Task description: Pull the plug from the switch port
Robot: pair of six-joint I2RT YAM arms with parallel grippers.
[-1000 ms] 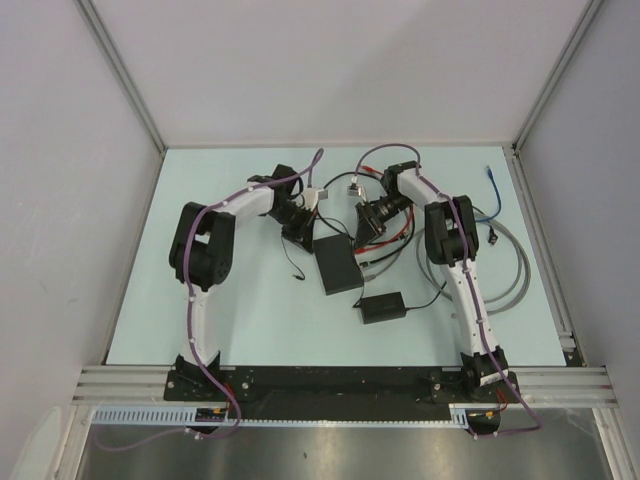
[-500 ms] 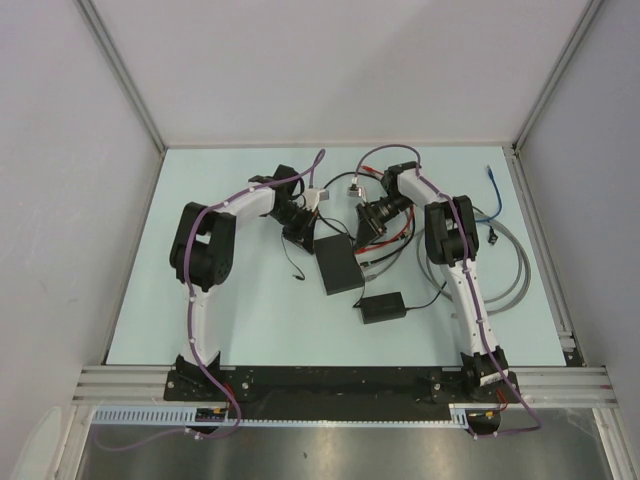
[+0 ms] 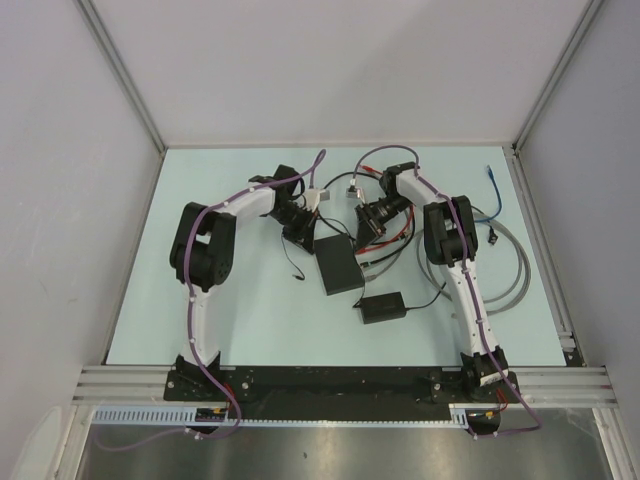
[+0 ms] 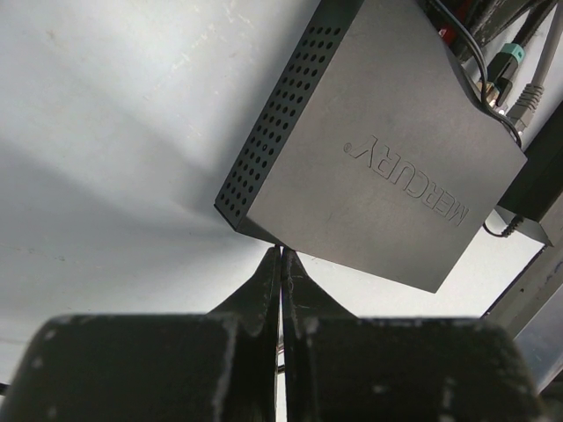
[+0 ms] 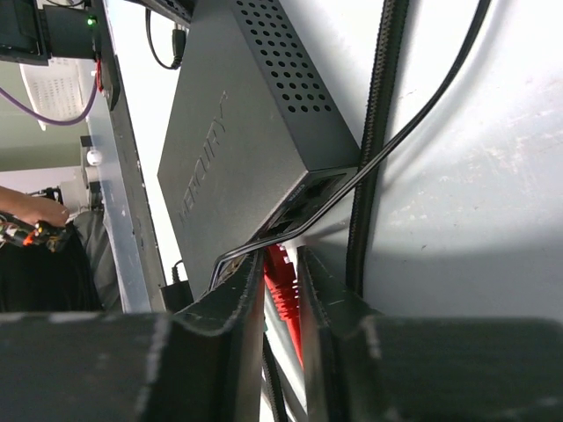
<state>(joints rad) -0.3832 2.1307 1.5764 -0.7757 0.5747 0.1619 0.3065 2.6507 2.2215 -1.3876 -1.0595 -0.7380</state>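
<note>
Red plug (image 5: 281, 290) appears pinched between the right fingers (image 5: 239, 303), at the switch port (image 5: 303, 198) on the right edge of the black switch (image 3: 337, 264), mid-desk (image 3: 240, 300). Its long axis is seen running straight out from the port, towards the right arm. The left fingers (image 4: 264, 294) are pressed together, empty, at a switch corner.

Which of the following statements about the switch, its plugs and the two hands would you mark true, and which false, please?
1. The flat matte-black rectangular switch box bears the word MERCURY on its top face. True.
2. The left hand is wide open. False: its fingers are pressed together, close by a corner of the box.
3. A red plug sits between the fingers of the right hand. True.
4. The small black power-adapter brick lies on top of the switch box. False: it lies on the pale table, apart from the box and nearer the arm bases.
</note>
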